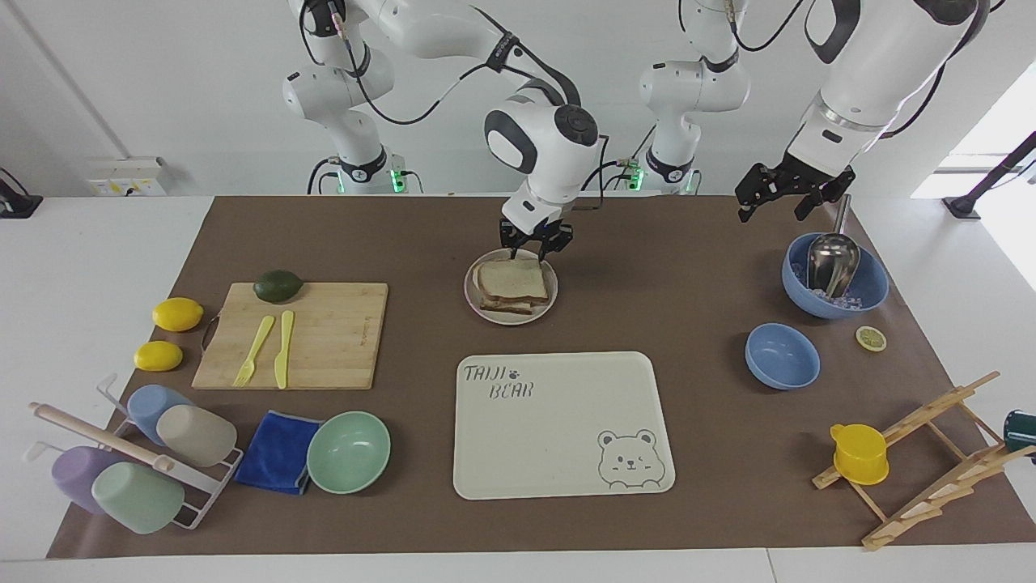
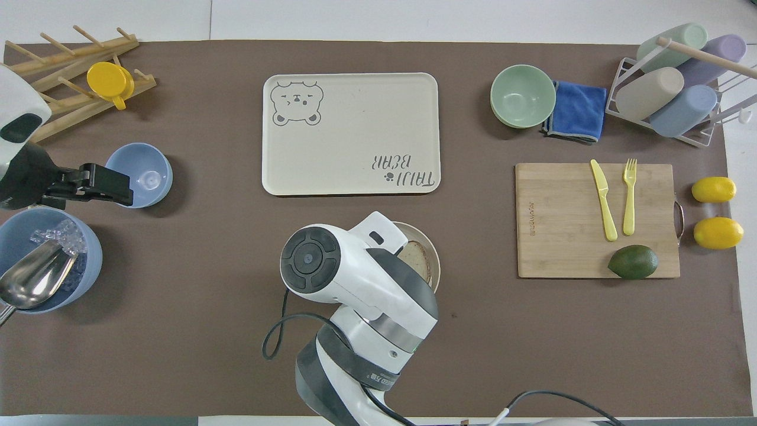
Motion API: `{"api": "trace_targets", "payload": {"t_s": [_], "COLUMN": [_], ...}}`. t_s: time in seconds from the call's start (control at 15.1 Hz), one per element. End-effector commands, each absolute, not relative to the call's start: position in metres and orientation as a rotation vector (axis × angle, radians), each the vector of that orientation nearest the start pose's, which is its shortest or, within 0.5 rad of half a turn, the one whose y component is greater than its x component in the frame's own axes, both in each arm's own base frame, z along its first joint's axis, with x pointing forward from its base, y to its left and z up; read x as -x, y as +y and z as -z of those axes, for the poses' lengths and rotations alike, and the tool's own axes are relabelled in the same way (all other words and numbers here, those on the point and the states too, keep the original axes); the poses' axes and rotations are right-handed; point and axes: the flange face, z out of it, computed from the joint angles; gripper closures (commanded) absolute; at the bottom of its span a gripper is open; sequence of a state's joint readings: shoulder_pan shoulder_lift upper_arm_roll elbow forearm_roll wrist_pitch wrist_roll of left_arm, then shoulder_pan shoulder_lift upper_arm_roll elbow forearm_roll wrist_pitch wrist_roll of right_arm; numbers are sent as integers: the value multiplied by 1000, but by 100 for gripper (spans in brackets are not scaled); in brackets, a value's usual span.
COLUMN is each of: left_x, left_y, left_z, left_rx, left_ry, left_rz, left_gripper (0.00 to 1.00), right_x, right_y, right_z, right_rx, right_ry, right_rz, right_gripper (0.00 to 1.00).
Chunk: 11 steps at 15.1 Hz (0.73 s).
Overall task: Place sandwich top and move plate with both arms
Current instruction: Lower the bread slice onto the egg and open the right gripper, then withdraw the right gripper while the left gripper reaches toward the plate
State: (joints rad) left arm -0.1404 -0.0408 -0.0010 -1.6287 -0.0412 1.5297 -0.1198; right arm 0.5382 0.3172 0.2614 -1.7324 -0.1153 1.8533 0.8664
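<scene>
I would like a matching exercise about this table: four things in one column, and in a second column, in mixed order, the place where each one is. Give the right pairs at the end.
Things:
1. sandwich top
2. avocado
3. metal scoop
4. yellow cup

Places:
A. in the blue bowl with ice
B. hanging on the wooden rack
C. lying flat on the stack on the plate
D. on the cutting board

Pairs: 1-C, 2-D, 3-A, 4-B
</scene>
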Motion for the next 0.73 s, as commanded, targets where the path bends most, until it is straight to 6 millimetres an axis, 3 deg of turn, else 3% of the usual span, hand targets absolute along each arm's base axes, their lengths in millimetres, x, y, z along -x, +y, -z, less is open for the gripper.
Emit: {"api": "trace_targets", "payload": {"t_s": [0.0,0.07,0.26,0.4,0.46,0.66], "left_x": [-528,-528,-528,-523,-520,-518], "left_y": [-74,-73,-81,-98,-114,-146], "left_z": [-619,-617,-608,-587,-575,-544], "left_rx": [3162,3162,3168,3176,3177,3198], "left_ry": [25,20,-80,-161,-119,-51], "left_rz": [-90,-95,-13,46,38,20], "left_gripper": [0,0,0,0,0,0], "right_x": [-470,-481,-508,-523,-530,-551], "right_y": [407,386,331,291,265,184], "right_z": [-414,-437,-481,-506,-519,-530], "right_rx": [3196,3162,3116,3112,3109,3077], "right_ry": [149,150,123,164,153,127], "right_rz": [-208,-202,-255,-260,-239,-263], "right_gripper": [6,0,0,0,0,0]}}
